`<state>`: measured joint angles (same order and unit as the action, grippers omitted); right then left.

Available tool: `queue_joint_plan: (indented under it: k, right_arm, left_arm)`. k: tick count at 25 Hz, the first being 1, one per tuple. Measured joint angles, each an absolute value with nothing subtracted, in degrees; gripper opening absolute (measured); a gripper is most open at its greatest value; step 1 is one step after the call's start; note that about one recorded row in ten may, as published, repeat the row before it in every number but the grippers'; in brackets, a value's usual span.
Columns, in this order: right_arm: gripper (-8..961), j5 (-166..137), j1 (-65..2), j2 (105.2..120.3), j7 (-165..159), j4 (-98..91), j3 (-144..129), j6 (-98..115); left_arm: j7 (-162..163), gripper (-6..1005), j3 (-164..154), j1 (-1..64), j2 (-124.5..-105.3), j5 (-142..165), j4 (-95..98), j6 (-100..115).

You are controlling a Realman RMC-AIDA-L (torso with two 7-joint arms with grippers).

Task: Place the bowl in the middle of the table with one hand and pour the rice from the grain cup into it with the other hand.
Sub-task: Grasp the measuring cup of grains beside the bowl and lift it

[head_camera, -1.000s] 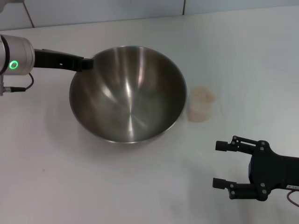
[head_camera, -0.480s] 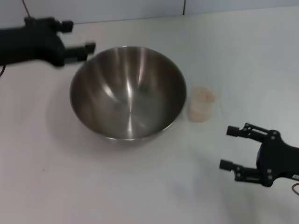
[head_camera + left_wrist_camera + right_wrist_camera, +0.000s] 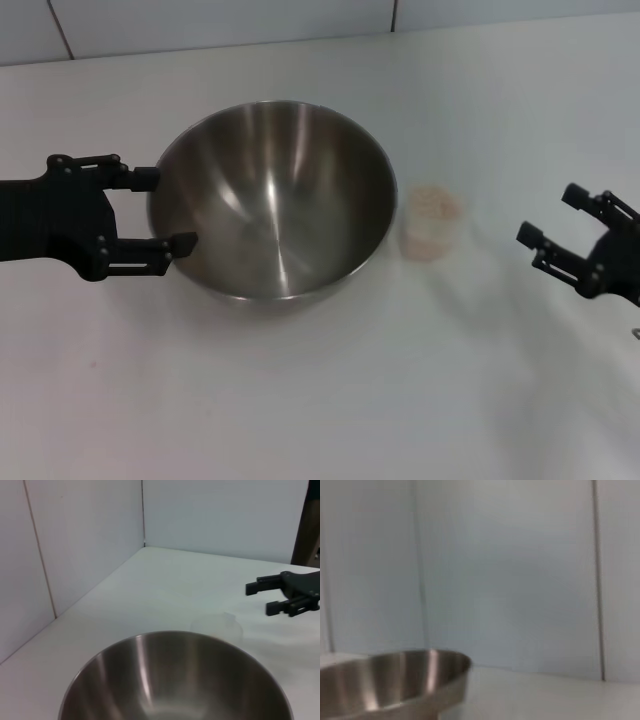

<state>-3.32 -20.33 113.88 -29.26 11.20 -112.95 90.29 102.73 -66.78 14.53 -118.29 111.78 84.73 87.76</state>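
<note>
The left gripper sits just off the left rim of the stainless-steel mixing bowl, its prongs spread and empty, the lower one overlapping the bowl's outer wall. The bowl stands upright on the white table. Just right of the bowl stands the clear grain cup, holding rice. Further right of the bowl, apart from the cup, the right gripper hangs with prongs parted, grasping nothing. The left wrist view shows that gripper beyond the cup; the right wrist view shows only the bowl's rim.
</note>
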Motion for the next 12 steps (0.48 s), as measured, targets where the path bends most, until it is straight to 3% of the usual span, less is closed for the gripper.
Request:
queue_joint_plan:
  k: [12]
  right_arm:
    - [801, -3.65, -22.07, 115.49, -28.87, 3.62, -113.68, 76.07]
  left_arm:
    - [103.11, 807, -66.7, 15.36, -118.26, 112.59, 84.63, 87.77]
